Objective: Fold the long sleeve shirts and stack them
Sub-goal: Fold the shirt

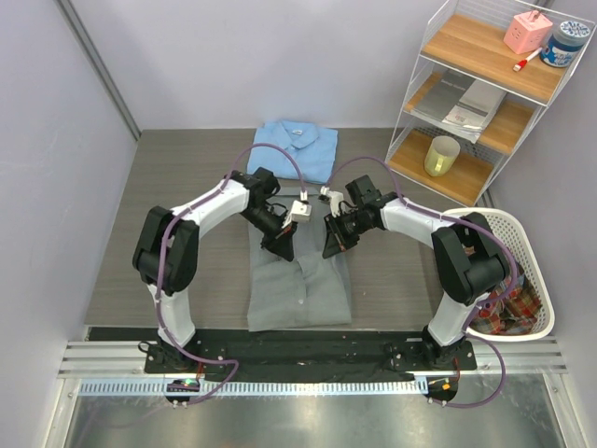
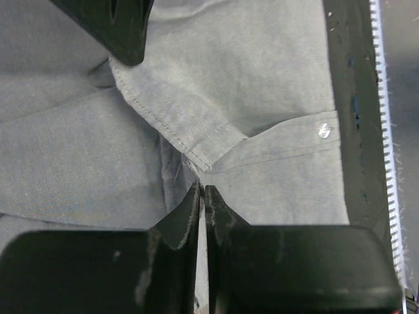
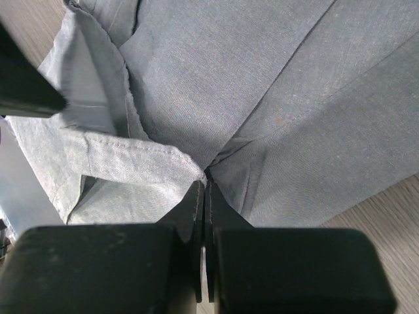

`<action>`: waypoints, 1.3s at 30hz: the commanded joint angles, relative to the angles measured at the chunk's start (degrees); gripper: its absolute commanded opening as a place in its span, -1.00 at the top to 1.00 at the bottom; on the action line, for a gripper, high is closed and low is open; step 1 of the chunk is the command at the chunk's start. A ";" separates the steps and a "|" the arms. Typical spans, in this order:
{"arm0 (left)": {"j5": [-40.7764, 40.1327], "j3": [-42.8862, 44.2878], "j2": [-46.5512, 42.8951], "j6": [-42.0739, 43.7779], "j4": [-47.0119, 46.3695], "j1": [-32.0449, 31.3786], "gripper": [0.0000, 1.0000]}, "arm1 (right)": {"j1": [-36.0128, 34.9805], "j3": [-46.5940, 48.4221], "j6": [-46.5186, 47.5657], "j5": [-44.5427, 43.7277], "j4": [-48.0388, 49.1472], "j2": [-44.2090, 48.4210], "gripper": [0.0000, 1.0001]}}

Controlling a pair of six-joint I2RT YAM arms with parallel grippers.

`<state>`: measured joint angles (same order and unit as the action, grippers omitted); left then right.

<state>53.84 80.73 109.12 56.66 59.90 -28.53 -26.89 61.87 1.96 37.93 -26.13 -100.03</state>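
Observation:
The grey long sleeve shirt (image 1: 298, 289) lies partly folded in the middle of the table, hem toward the arms. My left gripper (image 1: 281, 245) is at its upper left part, and in the left wrist view the left gripper (image 2: 201, 190) is shut on a fold of grey cloth (image 2: 262, 78) beside a stitched cuff. My right gripper (image 1: 334, 245) is at the upper right part; the right gripper (image 3: 205, 183) is shut, pinching the grey cloth (image 3: 262, 85) at a seam. The light blue shirt (image 1: 297, 147) lies folded at the back of the table.
A wire shelf (image 1: 485, 103) with a yellow cup (image 1: 441, 155) and small items stands at the back right. A white basket (image 1: 522, 280) holding clothes sits to the right of the right arm. The black table edge (image 1: 308, 341) runs just below the grey shirt's hem.

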 commanded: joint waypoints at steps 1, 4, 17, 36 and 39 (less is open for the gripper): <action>2.93 0.39 -4.79 1.52 1.72 -0.12 0.95 | 0.18 0.54 -0.81 -0.93 1.70 -0.08 0.98; 3.02 0.48 -6.02 0.55 1.01 -0.12 1.00 | 0.61 0.54 -1.78 -1.11 1.78 -0.96 0.98; 4.43 3.56 -5.85 4.34 4.80 -1.35 1.00 | 1.23 2.21 -4.94 -2.86 2.66 -5.26 0.98; -5.33 3.55 4.78 -9.03 -11.03 -1.44 -0.29 | 1.32 0.89 -3.63 -1.46 2.31 -2.10 0.88; -4.81 4.96 5.93 -6.58 -7.97 -1.88 -0.24 | 1.58 0.71 -3.63 -1.55 2.14 -1.84 0.88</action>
<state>48.51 82.00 114.39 49.23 51.51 -29.91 -25.76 62.08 -2.07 35.90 -25.23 -105.36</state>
